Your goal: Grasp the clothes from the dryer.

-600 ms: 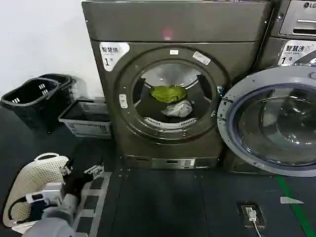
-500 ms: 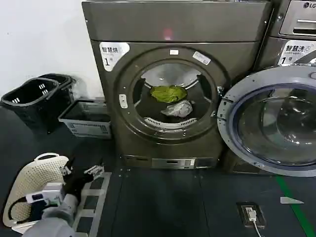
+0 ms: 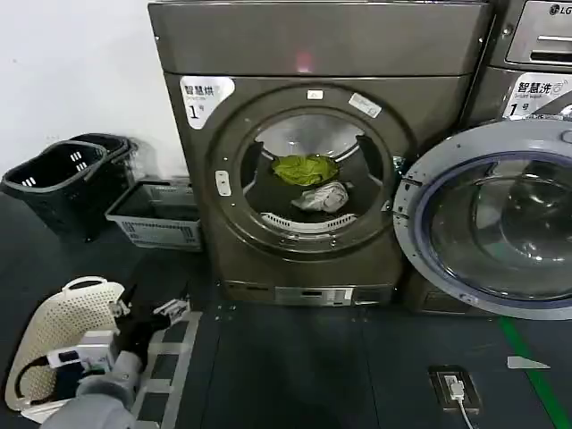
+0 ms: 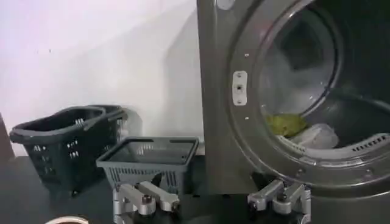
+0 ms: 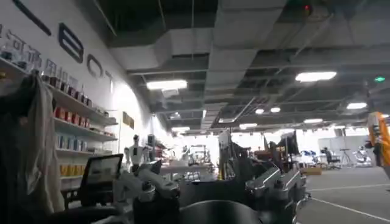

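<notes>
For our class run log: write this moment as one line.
left claw: open, up in the air, left of bronze-grey front-loading dryer | door: open | drum: green cloth, white cloth | grasp: not yet

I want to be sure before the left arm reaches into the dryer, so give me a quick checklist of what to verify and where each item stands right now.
1. Dryer door open, port clear: ok, the round opening is unobstructed.
2. Clothes in reach of sight: ok, a green garment and a white garment lie in the drum.
3. Left gripper open and empty: ok, fingers spread apart, nothing between them.
4. Left gripper at the port: not ok, it is up in the air, short of the opening.
5. Path to the port: ok; the grey basket stands off to the left.
6. Right gripper out of the way: ok, pointing into the room.
</notes>
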Robot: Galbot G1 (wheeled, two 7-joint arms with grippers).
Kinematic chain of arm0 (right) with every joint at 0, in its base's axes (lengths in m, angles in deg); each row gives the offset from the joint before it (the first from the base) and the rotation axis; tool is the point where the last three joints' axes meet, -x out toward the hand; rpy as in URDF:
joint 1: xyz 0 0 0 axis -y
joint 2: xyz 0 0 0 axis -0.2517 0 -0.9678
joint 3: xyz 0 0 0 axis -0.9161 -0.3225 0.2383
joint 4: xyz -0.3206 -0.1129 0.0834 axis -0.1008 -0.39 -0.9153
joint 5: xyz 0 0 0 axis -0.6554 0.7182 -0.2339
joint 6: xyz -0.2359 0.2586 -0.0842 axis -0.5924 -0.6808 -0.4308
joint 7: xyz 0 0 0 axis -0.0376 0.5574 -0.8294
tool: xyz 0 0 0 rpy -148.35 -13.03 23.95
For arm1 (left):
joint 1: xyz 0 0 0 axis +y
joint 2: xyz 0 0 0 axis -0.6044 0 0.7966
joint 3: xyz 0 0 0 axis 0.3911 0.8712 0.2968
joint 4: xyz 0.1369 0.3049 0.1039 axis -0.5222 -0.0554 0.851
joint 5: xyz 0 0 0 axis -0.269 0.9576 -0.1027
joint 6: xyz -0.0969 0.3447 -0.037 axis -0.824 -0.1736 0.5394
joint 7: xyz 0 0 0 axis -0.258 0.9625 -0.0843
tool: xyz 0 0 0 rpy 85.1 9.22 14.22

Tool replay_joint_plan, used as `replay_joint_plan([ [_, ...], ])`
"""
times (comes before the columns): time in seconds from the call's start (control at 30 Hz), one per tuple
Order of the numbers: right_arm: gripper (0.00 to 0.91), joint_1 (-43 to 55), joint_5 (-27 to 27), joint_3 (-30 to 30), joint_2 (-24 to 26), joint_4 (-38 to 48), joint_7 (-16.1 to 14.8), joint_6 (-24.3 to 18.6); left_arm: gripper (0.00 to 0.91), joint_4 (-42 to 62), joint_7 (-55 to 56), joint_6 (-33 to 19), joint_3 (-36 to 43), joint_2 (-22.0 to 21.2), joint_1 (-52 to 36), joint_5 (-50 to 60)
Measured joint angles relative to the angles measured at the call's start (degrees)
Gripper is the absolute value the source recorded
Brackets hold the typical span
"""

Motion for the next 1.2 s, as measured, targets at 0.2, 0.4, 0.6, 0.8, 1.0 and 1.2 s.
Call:
replay_joint_plan([
  [0.2, 0.907, -0.03, 0.36, -0.05, 0.07, 0.12, 0.38, -0.22, 0.907, 0.05, 0.19, 0.0, 0.16, 0.3, -0.2, -0.36],
  [0.4, 0.907, -0.1, 0.48, 0.01, 0.31, 0.41, 0.77, -0.25, 0.907, 0.41, 0.31, 0.0, 0.05, 0.47, -0.35, -0.51],
  [0.6, 0.907, -0.24, 0.54, 0.17, 0.31, 0.53, 0.9, -0.36, 0.907, 0.4, 0.3, 0.0, 0.06, 0.38, -0.38, -0.76],
  [0.8, 0.907, -0.16, 0.58, 0.13, 0.2, 0.61, 1.09, -0.38, 0.907, 0.42, 0.23, 0.0, 0.03, 0.17, -0.4, -0.7],
  [1.0, 0.907, -0.05, 0.53, 0.15, 0.24, 0.96, 1.32, -0.45, 0.907, 0.59, 0.09, 0.0, 0.12, 0.09, -0.47, -0.66],
  [1.2, 0.907, -0.01, 0.52, 0.13, 0.2, 0.9, 1.41, -0.47, 0.907, 0.91, 0.08, 0.0, 0.15, -0.02, -0.56, -0.7],
])
